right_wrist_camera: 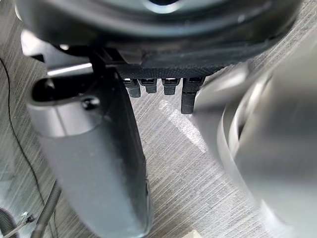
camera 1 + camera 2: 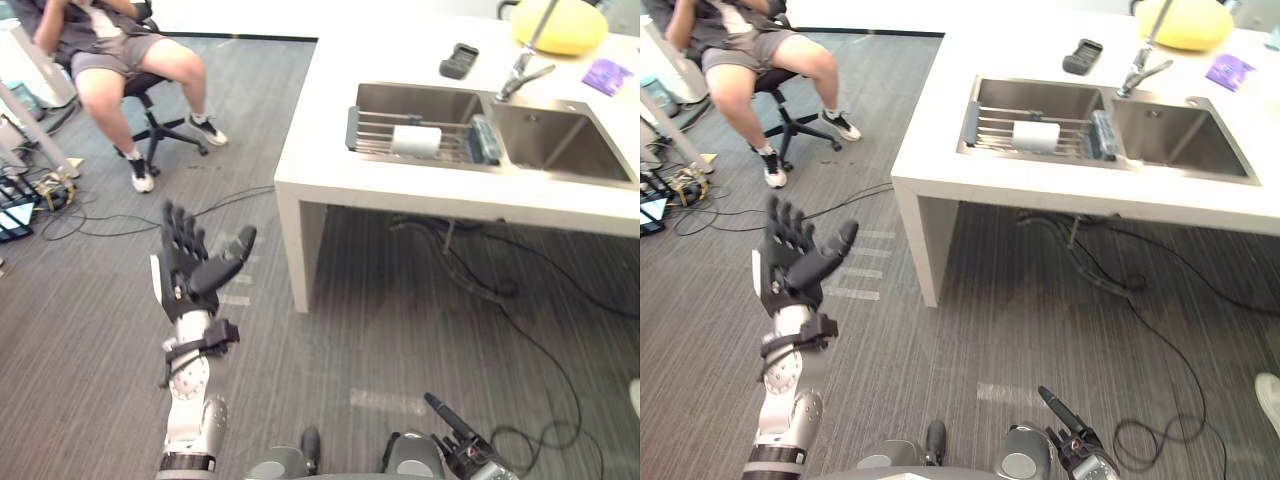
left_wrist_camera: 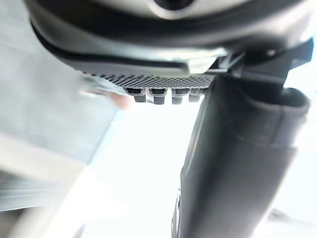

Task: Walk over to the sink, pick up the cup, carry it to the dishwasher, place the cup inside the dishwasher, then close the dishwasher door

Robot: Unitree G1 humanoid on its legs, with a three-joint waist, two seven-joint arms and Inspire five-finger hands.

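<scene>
Cup [image 2: 415, 140] lies on its side on the rack [image 2: 372, 135] in the counter [image 2: 390, 60] sink [image 2: 560, 145]. Left robot hand [image 2: 188, 268] spreads empty fingers above the floor; right robot hand [image 2: 462, 445], low, is open too.

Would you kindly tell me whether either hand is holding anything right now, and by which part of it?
Nothing is held: the left hand and right hand are open and empty; the cup lies in the sink.
</scene>
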